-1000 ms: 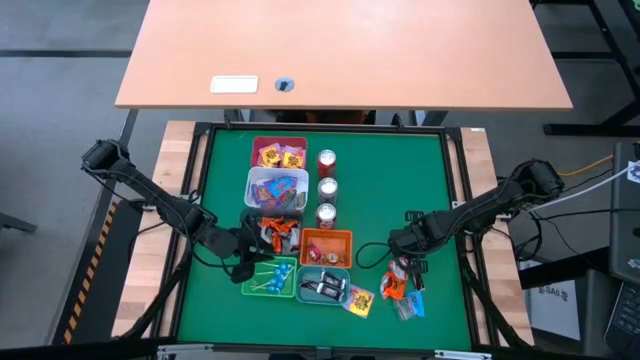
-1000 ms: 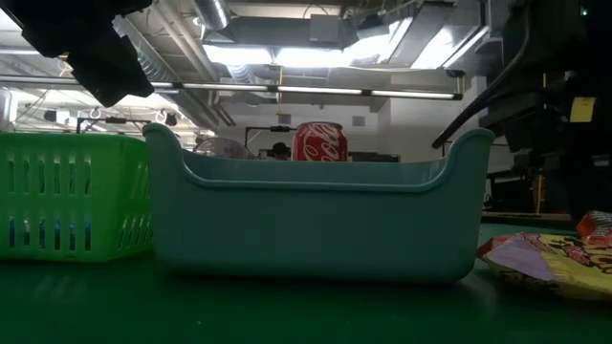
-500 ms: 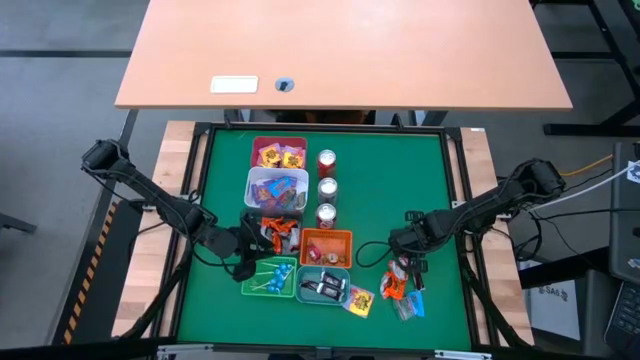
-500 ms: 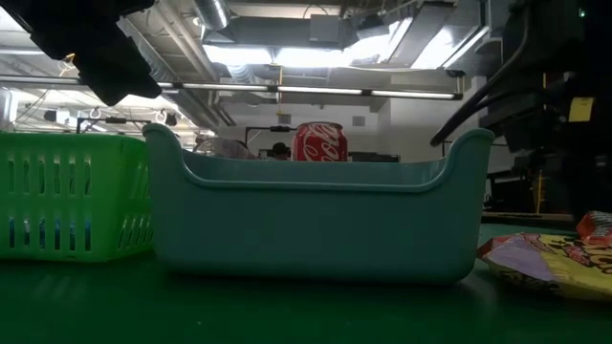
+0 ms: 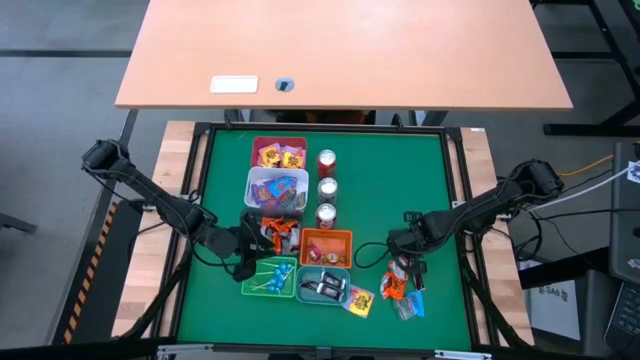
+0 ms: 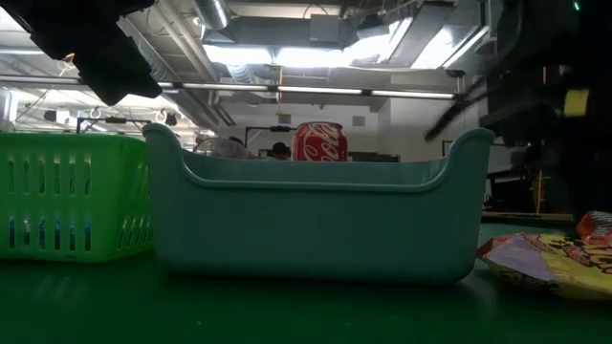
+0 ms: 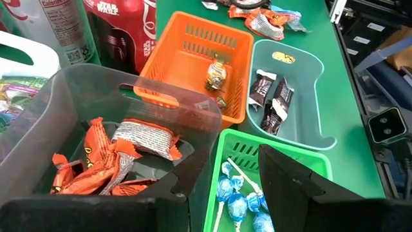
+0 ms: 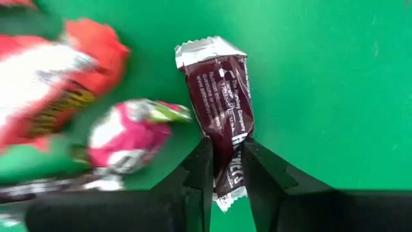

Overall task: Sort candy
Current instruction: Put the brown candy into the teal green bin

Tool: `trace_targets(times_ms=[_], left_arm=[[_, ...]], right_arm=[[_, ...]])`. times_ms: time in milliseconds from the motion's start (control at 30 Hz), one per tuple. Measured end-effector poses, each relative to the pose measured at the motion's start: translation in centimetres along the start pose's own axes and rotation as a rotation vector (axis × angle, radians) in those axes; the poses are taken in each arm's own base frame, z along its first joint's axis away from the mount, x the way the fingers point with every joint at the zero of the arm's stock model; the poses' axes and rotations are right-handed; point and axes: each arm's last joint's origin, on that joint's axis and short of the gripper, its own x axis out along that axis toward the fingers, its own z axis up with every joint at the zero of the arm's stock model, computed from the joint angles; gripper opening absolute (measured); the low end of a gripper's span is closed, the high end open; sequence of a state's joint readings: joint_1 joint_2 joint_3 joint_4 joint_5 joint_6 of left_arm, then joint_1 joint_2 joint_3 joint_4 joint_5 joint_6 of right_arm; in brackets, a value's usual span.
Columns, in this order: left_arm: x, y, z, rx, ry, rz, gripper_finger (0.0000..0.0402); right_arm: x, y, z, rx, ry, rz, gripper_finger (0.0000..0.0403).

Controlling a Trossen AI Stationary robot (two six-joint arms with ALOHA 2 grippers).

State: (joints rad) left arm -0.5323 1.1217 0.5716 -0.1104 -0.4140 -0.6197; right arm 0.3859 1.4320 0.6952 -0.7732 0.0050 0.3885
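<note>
Fingers of our right gripper [image 8: 226, 169] pinch the dark bar [image 8: 223, 102] lying flat on the mat, right of the teal bin [image 5: 322, 286], likely so we can lift it there. Our left gripper [image 7: 222, 193] waits half open and empty over the green bin [image 7: 248, 154]

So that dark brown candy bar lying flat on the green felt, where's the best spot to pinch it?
Across its narrow width near one end, coming straight down. The dark brown candy bar lies flat and long, so its slim sides fit between the fingers; the right gripper is already closing there.
</note>
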Motion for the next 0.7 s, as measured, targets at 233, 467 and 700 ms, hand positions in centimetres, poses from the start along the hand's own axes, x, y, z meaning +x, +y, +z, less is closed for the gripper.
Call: trace_targets(times_ms=[233,467,700], left_arm=[[0.0,0.1,0.1,0.000,-0.020,0.028,0.0122],[0.0,0.1,0.3,-0.007,-0.058,0.053,0.0121],[0.0,0.5,0.8,0.003,-0.173,0.186,0.0121]], right_arm=[[-3.0,0.9,2.1,-0.004,-0.072,0.031,0.0072],[-7.4,2.0,4.9,-0.003,-0.221,0.089,0.0073],[-10.1,3.4,8.0,-0.010,-0.536,0.246,0.0073]])
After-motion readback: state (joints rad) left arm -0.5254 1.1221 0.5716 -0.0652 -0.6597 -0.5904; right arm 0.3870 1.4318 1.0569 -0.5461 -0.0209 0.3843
